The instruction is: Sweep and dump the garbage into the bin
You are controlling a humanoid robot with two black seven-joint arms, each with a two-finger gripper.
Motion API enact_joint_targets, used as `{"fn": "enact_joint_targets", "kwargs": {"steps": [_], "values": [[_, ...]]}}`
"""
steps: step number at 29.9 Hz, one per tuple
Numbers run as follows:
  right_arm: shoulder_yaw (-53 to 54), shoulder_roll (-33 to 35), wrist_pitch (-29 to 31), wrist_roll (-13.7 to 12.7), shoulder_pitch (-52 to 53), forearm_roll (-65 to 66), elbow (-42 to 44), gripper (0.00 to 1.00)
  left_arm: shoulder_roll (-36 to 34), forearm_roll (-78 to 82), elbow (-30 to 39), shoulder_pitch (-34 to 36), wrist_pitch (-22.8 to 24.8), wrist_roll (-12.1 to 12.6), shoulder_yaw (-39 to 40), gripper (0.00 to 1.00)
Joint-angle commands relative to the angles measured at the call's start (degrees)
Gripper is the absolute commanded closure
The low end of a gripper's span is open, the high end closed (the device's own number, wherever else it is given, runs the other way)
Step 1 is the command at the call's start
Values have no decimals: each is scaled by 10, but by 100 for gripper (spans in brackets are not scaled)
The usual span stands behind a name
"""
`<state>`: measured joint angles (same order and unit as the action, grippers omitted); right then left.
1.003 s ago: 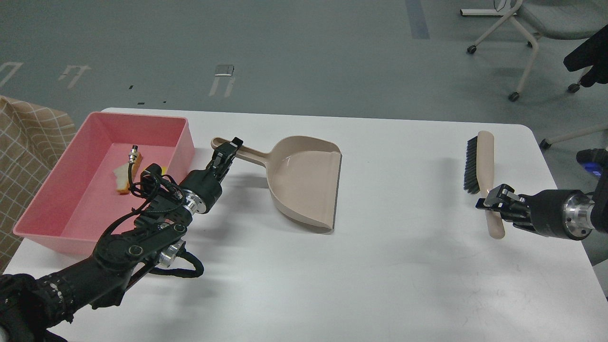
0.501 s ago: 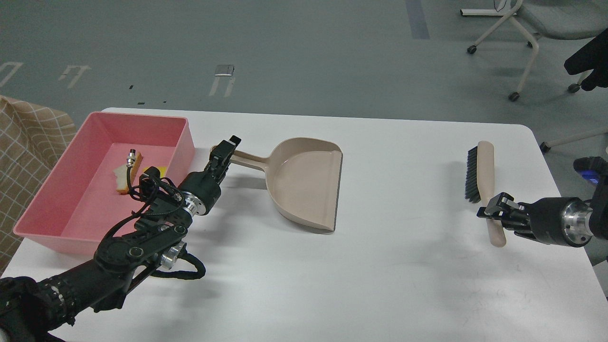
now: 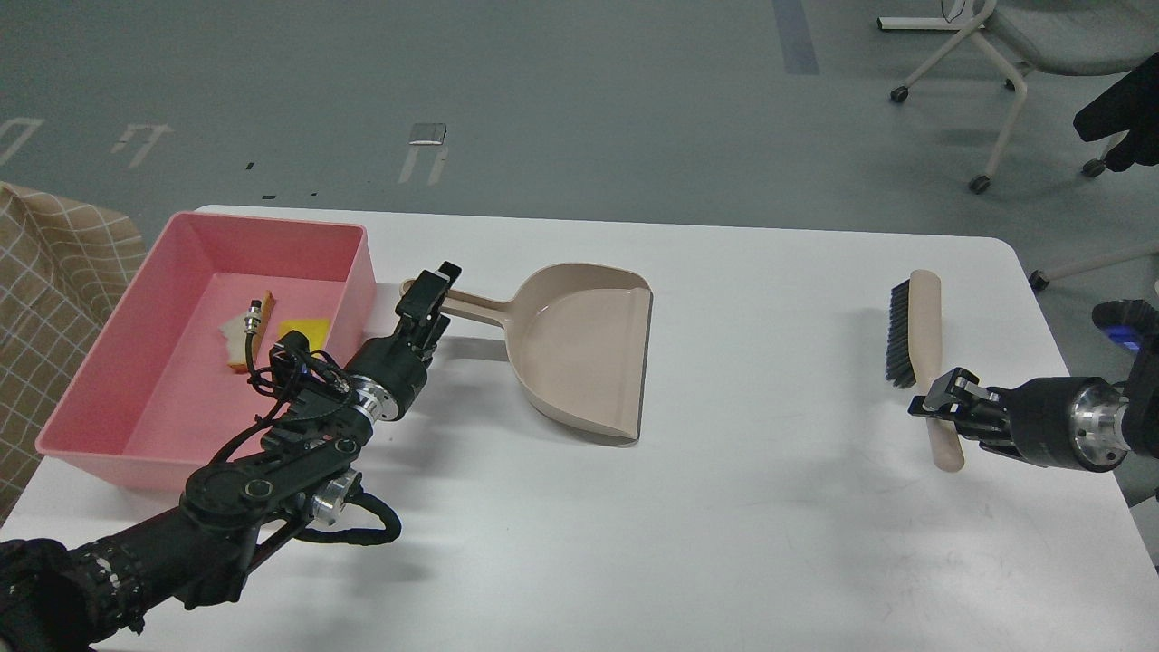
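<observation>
Bin [image 3: 118, 362], pink tub, far-left corner of the table [image 3: 724, 543], its long axis running from the near-left edge toward the far edge. Garbage already inside it: bread slice [image 3: 237, 337] on the floor toward the far end, sponge chunk [image 3: 303, 328] just to its right, near the right wall. Dustpan [image 3: 584, 349], beige and empty, flat on the table just right of the bin; its handle points left toward the bin, its open lip faces the right edge. Left gripper [image 3: 426, 294] sits at the end of that handle, fingers either side of it — whether they clamp or only bracket it cannot be told. Brush [image 3: 916, 349] lies near the right edge, long axis running near to far, bristles facing left. Right gripper [image 3: 942, 398] is closed across the lower handle. Judgement: dumping looks finished; what remains is letting go of the tools. Open table lies between dustpan and brush and along the whole near edge — free room for either arm to draw back.
</observation>
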<state>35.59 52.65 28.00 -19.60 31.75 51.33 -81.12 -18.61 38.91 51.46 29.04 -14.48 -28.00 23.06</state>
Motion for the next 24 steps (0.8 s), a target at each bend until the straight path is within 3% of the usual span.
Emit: {"fn": "enact_joint_targets", "kwargs": {"steps": [1,24], "values": [[0,0,0,0,-1,0,1,93,0,0,4,-5,-1,0,0,3],[0,-5,0,0,-2,-1,11,86,-24,0,57,-11,-28,0,-6,3]]}}
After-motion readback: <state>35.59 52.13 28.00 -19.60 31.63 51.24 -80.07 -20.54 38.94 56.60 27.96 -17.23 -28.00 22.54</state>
